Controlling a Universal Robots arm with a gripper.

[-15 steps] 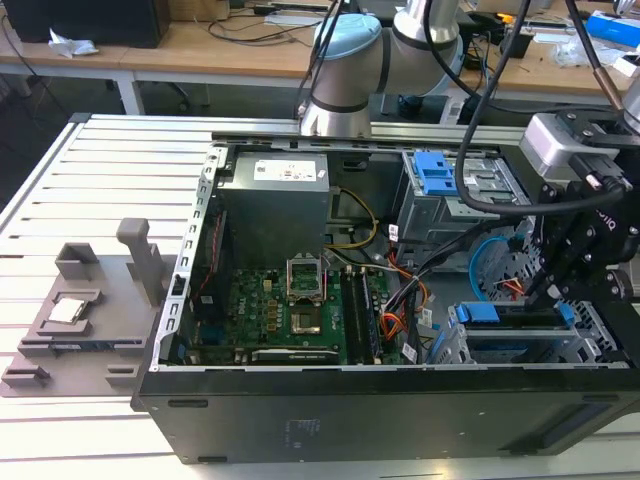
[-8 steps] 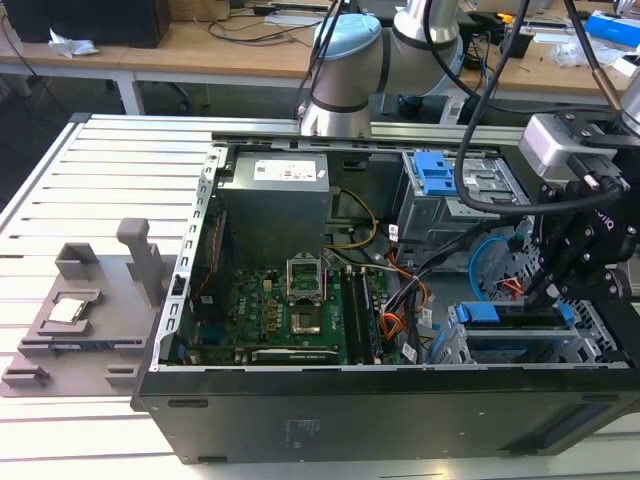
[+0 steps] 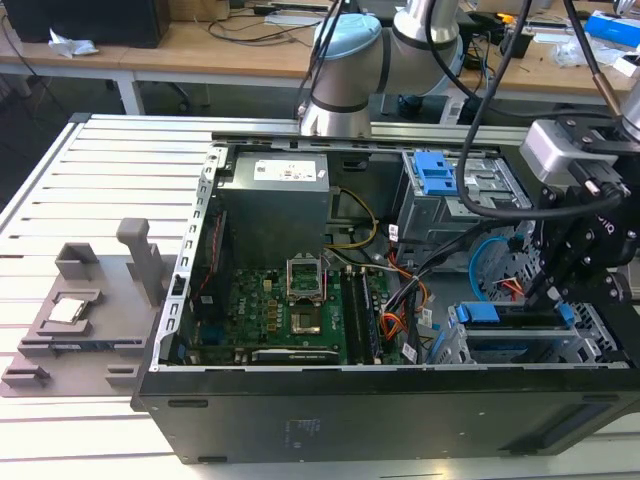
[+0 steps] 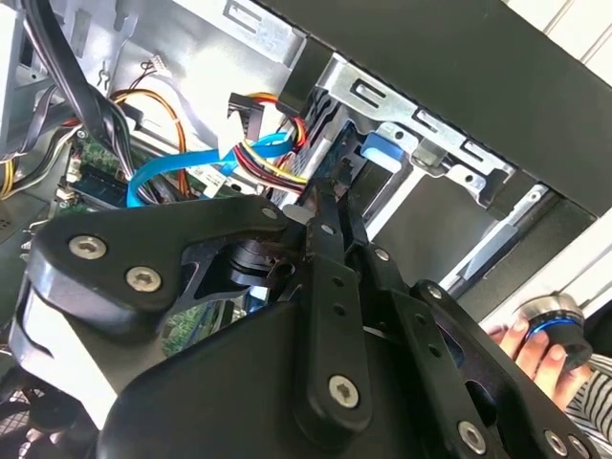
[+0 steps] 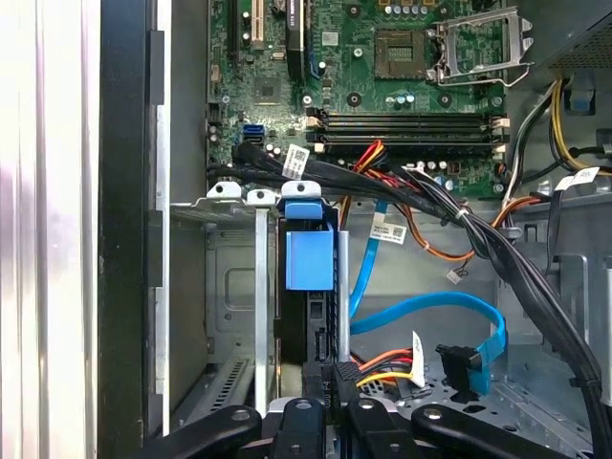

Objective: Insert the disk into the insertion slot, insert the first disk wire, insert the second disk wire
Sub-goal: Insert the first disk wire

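I have the gripper (image 3: pixel 545 293) down at 4 o'clock of the open case (image 3: pixel 300 420) in the exterior view, right over the disk (image 3: pixel 478 313). The disk sits in the slot (image 3: pixel 520 350) with its blue carrier showing. In both wrist views the 2 fingers are drawn almost together, pinching the black connector of the red wire (image 5: pixel 387 361) against the disk's edge. The blue cable (image 5: pixel 421 308) curls in 1 loose loop at the gripper's 10 o'clock, its connector lying apart from the disk. In the second wrist view a hand (image 4: pixel 524 346) rests on a blue-ringed knob (image 4: pixel 555 320) outside the case
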